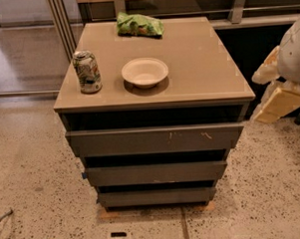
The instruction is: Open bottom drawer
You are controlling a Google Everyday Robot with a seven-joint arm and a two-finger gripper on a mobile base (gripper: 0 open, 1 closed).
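speckled floor (pixel 27 166) on the far left, with a thin dark bent thing (pixel 1 221) at the bottom-left edge, can't tell what it is. metal rails (pixel 61 25) stand behind the table's left rear corner.

grey-brown table (pixel 207 64) fills the middle of the view. on its left side near the front edge is a drink can (pixel 86 71), upright. right of it, not touching, is a white bowl (pixel 145 72), upright. behind the bowl, at the table's back edge, a green crinkly bag (pixel 139 25) lies flat.

under the tabletop are three handle-less fronts, stacked, each with a dark gap above it:
- top drawer (pixel 141 141): widest front, white scratch marks right of centre.
- middle drawer (pixel 157 173): blue bit (pixel 84 175) at its left end.
- bottom drawer (pixel 156 196): lowest of the three, plain front, narrowest, just above the floor. its front sits set back under the middle one.

a strip of orange-brown board (pixel 207 207) pokes out under the table's base.

at the right edge is the white arm (pixel 294 50), with the cream claw (pixel 278 102) below it. the claw hangs beside the table's right side above tabletop height, clear of the table and well apart from the bottom drawer. can't tell whether the claw is open or closed.
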